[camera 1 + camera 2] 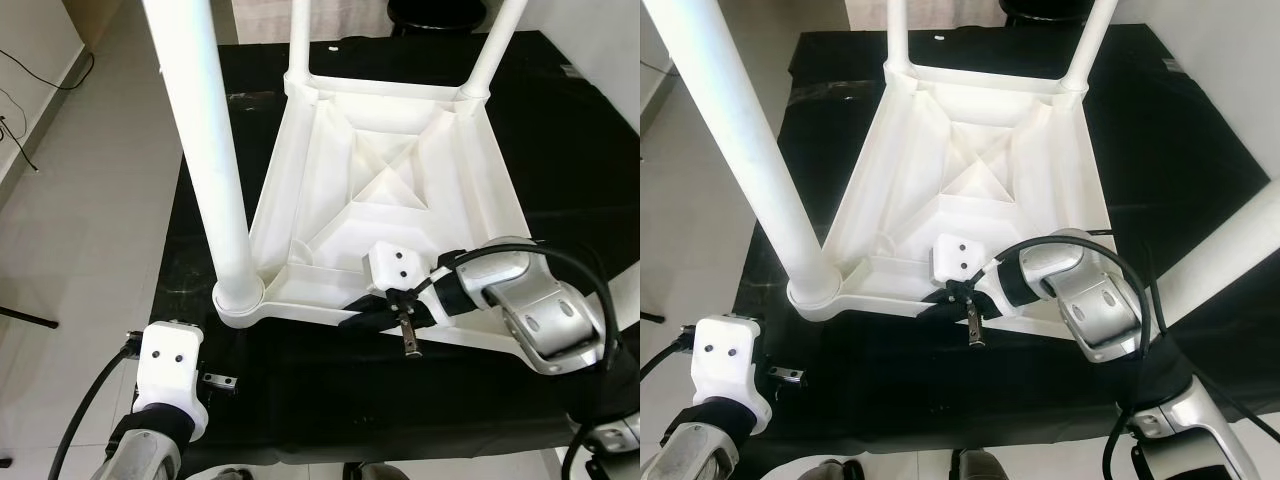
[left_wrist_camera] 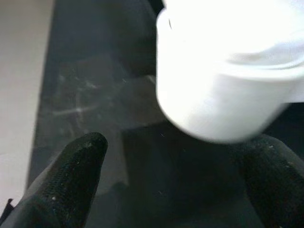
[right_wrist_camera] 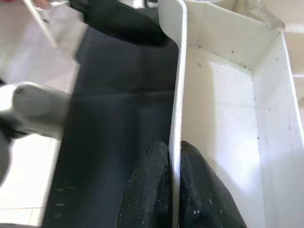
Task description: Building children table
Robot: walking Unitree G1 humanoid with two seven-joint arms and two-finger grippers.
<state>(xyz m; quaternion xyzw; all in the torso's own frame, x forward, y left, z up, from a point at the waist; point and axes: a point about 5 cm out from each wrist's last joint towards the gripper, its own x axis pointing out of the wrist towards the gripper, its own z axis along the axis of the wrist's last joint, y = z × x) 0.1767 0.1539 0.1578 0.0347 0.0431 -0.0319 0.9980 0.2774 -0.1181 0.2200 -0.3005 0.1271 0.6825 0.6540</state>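
Note:
The white children's table (image 1: pixel 390 180) lies upside down on a black mat (image 1: pixel 560 140). A thick white leg (image 1: pixel 205 130) stands in the near-left corner socket (image 1: pixel 240 295), and two more legs (image 1: pixel 300 35) (image 1: pixel 500 40) rise at the far corners. My right gripper (image 3: pixel 174 147) is shut on the table's thin near rim (image 3: pixel 178 95), one finger on each side. My left gripper (image 2: pixel 179 141) hangs open just in front of the near-left socket (image 2: pixel 223 80), without touching it. A white tube (image 1: pixel 1240 250) crosses the right edge behind my right arm.
Pale floor (image 1: pixel 90 200) lies to the left of the mat, with a thin cable (image 1: pixel 20 120) on it. A small metal bracket (image 1: pixel 220 380) is part of my left gripper. A dark round base (image 1: pixel 440 12) stands beyond the table.

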